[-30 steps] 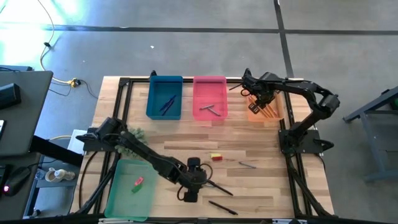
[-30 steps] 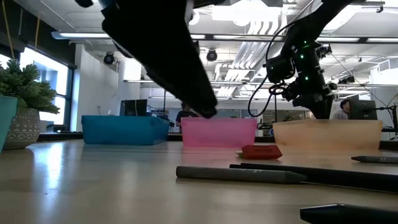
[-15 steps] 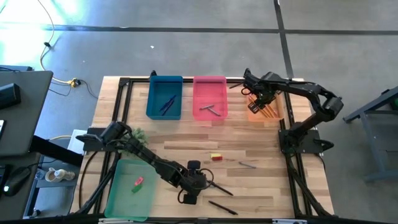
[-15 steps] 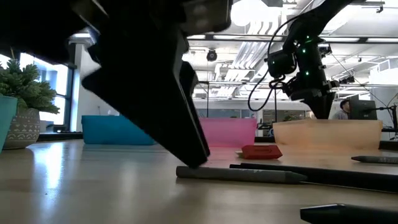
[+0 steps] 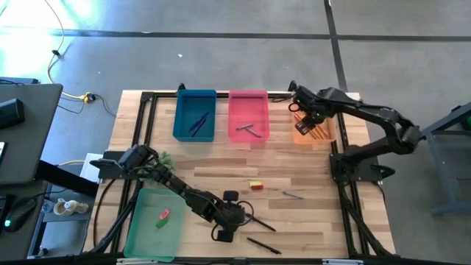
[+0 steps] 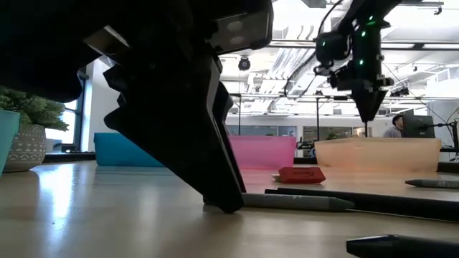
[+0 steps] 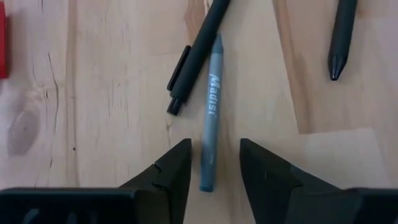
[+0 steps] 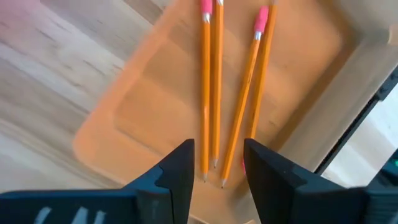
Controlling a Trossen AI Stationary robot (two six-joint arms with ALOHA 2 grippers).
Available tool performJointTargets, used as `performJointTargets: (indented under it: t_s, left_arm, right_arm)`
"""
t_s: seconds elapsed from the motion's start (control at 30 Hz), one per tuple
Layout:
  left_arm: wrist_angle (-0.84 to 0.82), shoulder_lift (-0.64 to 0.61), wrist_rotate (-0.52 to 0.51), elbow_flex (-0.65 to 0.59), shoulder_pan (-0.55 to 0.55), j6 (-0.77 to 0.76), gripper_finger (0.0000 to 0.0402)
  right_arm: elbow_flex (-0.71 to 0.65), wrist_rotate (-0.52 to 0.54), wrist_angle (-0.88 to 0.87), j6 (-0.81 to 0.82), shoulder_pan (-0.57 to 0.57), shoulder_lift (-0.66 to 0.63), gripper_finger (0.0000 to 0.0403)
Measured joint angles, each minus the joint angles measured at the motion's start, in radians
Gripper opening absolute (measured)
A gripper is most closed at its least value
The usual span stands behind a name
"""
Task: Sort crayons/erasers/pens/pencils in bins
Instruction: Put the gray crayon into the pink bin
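My left gripper [image 7: 214, 144] is open and low over the table near its front edge [image 5: 234, 221]. Its fingers stand on either side of the near end of a grey crayon [image 7: 210, 118] without touching it. The crayon lies flat beside a black pen [image 7: 199, 53]. My right gripper [image 8: 217, 144] is open and empty above the orange bin [image 5: 315, 131]. Several orange pencils [image 8: 214, 81] lie flat in that bin. A yellow-and-red eraser [image 5: 255, 185] lies mid-table.
The blue bin [image 5: 195, 115] holds pens and the pink bin [image 5: 248, 118] holds grey crayons, both at the far edge. The green bin [image 5: 154, 221] at the front left holds two erasers. Another crayon [image 5: 293, 195] and a black pen [image 5: 263, 245] lie loose on the table.
My left gripper has come down to the table, and its fingers now stand around the grey crayon's end. My right gripper has gone up above the orange bin.
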Motion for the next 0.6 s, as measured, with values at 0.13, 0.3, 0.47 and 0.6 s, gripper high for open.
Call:
performJointTargets:
  t_s: [0.13,0.3,0.47,0.6]
  left_arm:
    - [0.003,0.001,-0.002,0.0,0.0,0.036,0.0096]
    - [-0.003,0.002,-0.001,0.001,-0.001,0.038,0.0061]
    - [-0.03,0.002,0.019,0.002,0.0,0.054,0.0028]
    - [-0.045,-0.002,0.045,0.003,0.0,0.054,0.0009]
  right_arm:
    - [0.0,0.0,0.0,0.006,0.031,-0.078,0.0129]
    - [0.0,0.001,0.0,0.024,0.069,-0.178,0.0129]
    - [0.0,0.007,0.0,0.042,0.112,-0.265,0.0129]
    - [0.0,0.028,-0.003,0.042,0.153,-0.299,0.0129]
